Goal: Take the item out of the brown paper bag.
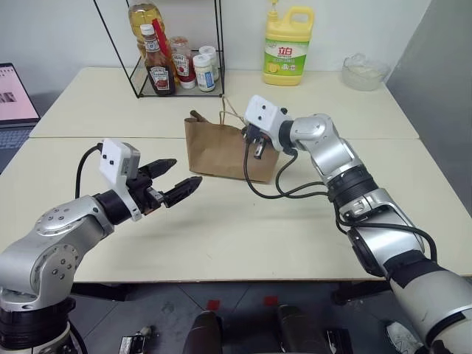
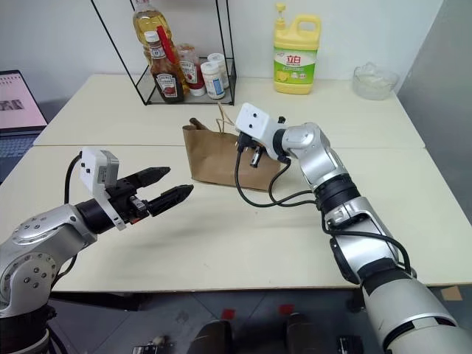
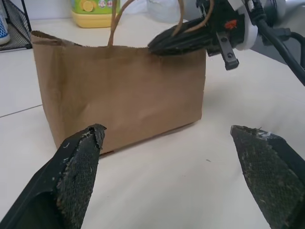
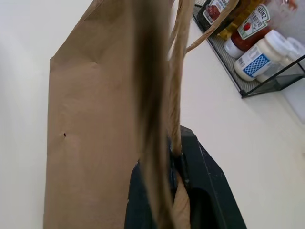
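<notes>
The left gripper [image 1: 171,179] is nearest, hovering above the table [image 1: 243,236] with its jaws spread wide and nothing between them, pointing toward the bag [image 1: 221,151]. The bag stands upright just beyond it, in the middle of the table, mouth up, its cord handles [image 1: 227,110] rising from the rim. The right gripper [image 3: 178,40] reaches in from the right at the bag's top edge; its jaws are clenched on the rim and a handle cord, as the right wrist view shows paper and cord pressed between the fingers [image 4: 200,167]. The bottle cannot be seen; whether it is inside the bag cannot be told. Farther back stand a wire rack [image 1: 158,44] with ketchup bottles [image 1: 157,66] and a yellow jug [image 1: 287,46].
</notes>
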Robot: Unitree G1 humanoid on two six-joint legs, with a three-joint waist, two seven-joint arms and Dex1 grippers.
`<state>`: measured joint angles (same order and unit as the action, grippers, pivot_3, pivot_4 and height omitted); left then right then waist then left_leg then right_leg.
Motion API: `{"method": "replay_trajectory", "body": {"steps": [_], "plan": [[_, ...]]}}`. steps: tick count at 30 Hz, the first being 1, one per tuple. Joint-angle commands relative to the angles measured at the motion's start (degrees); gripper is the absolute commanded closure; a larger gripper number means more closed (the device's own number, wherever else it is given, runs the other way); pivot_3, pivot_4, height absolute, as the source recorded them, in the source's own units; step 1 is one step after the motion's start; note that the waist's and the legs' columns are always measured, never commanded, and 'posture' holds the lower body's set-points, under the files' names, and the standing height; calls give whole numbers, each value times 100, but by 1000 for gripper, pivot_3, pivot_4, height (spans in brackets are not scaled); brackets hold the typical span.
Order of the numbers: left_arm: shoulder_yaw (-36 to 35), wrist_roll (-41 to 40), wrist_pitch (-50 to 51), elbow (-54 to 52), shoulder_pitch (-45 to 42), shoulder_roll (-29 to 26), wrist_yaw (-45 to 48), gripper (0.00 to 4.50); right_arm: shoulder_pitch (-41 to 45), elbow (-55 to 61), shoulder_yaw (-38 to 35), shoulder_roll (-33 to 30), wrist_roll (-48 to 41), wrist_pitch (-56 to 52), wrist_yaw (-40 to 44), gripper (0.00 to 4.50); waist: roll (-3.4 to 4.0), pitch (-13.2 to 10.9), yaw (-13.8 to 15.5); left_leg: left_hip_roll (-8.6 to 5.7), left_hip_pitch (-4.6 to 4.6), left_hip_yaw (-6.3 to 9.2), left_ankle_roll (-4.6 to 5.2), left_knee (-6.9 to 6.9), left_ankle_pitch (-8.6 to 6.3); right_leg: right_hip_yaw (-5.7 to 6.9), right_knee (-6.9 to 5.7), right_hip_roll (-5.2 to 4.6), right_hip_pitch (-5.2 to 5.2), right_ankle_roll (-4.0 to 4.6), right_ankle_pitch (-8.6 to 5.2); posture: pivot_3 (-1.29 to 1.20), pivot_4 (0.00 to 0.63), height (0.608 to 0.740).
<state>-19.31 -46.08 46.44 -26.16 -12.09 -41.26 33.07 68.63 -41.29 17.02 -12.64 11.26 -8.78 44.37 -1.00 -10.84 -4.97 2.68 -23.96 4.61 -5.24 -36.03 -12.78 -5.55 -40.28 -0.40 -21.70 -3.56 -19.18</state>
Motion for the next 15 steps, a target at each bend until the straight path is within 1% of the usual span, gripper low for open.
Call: {"method": "replay_trajectory", "body": {"steps": [1, 2, 3, 4, 7, 8, 13, 14, 15], "plan": [[-17, 43, -139, -24, -116, -36, 26, 0, -14, 82, -27, -3, -41, 144, 55, 4448, 0, 0, 0, 0, 0, 0, 0, 0, 0, 0, 0, 0, 0, 0, 0, 0, 150, 740], [-16, 45, -146, -15, -119, -42, 34, 0, -53, 135, -46, 2, -98, 119, 137, 4059, 0, 0, 1, 0, 0, 0, 0, 0, 0, 0, 0, 0, 0, 0, 0, 0, 150, 740], [-14, 48, -152, -5, -120, -50, 41, 0, -107, 257, -67, -1, -181, 61, 269, 3864, 0, 0, 1, 0, 0, 0, 0, 0, 0, 0, 0, 0, 0, 0, 0, 0, 150, 740], [-12, 52, -157, 5, -120, -58, 48, 0, -148, 377, -86, -9, -241, -2, 356, 3553, 0, 0, 2, 0, 0, 1, 0, 0, 0, 1, 0, 0, 0, 0, 0, 0, 150, 740], [-1, 67, -173, 42, -123, -81, 79, 0, -234, 725, -133, -59, -366, -158, 526, 2445, 0, 0, 3, 0, 0, 1, 0, 0, 0, 0, 0, 0, 0, 0, 0, 0, 150, 740], [11, 74, -179, 68, -142, -91, 95, 0, -260, 889, -163, -92, -422, -234, 602, 2149, 0, 0, 4, 0, -1, 0, 0, 0, 0, 0, 0, 0, 0, 0, 0, 0, 150, 740], [66, 141, -203, 230, -291, -163, 221, 0, -431, 1854, -341, -334, -735, -805, 816, 331, 0, 0, 18, 0, -1, 2, 0, 0, 0, 1, 1, 0, 0, 0, 0, 0, 150, 740], [72, 161, -207, 266, -317, -179, 259, 0, -480, 2079, -405, -405, -809, -950, 814, 31, 0, 0, 18, 0, -2, 2, 0, 0, 0, 1, 1, 0, 0, 0, 0, 0, 150, 740], [81, 180, -217, 304, -340, -198, 297, 0, -526, 2279, -464, -468, -865, -1077, 812, 31, 0, 0, 20, 0, -1, 1, 1, 0, 0, 1, 1, 0, 1, 0, 0, 0, 150, 740]]}}
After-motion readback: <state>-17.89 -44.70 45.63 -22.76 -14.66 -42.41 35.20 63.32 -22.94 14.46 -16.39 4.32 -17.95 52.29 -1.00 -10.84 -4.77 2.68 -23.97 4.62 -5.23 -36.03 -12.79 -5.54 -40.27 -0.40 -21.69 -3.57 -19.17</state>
